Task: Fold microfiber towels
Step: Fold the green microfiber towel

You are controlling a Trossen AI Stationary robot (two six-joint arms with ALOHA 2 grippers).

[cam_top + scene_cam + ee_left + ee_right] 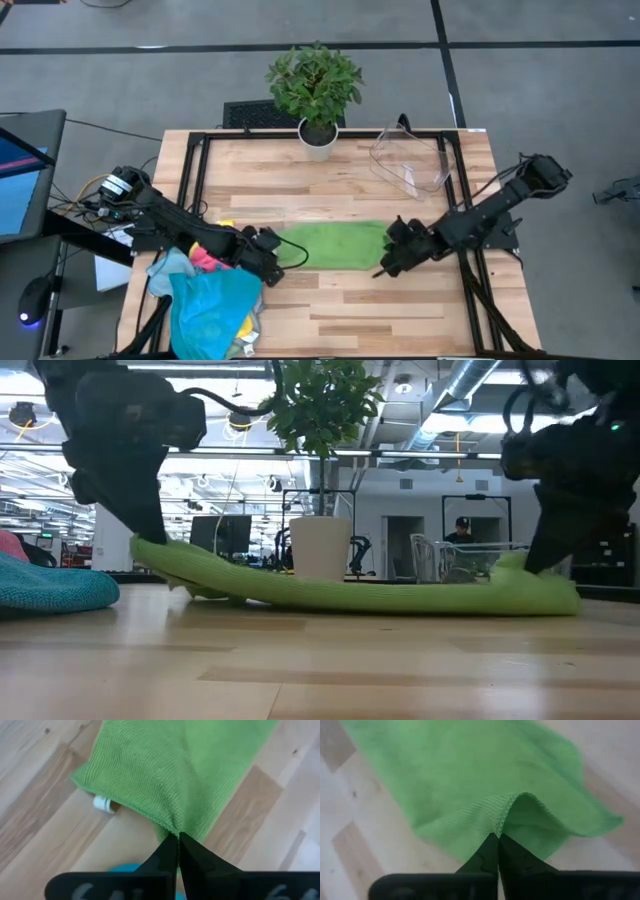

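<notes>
We see a green towel (pixel 335 244) lying mid-bench (other towels (pixel 212 300) heaped near left); the left hand (pixel 272 258) and right hand (pixel 390 257) each pinch one end of it.

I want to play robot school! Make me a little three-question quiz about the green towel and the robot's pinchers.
1. True or false: the left tool is shut on an edge of the green towel.
2. What does the right tool pinch? A) the potted plant B) the green towel C) the clear plastic bin
3. Fill the gap: the heap of other towels lies by the ____ arm.

Key: 1 true. 2 B. 3 left.
</notes>
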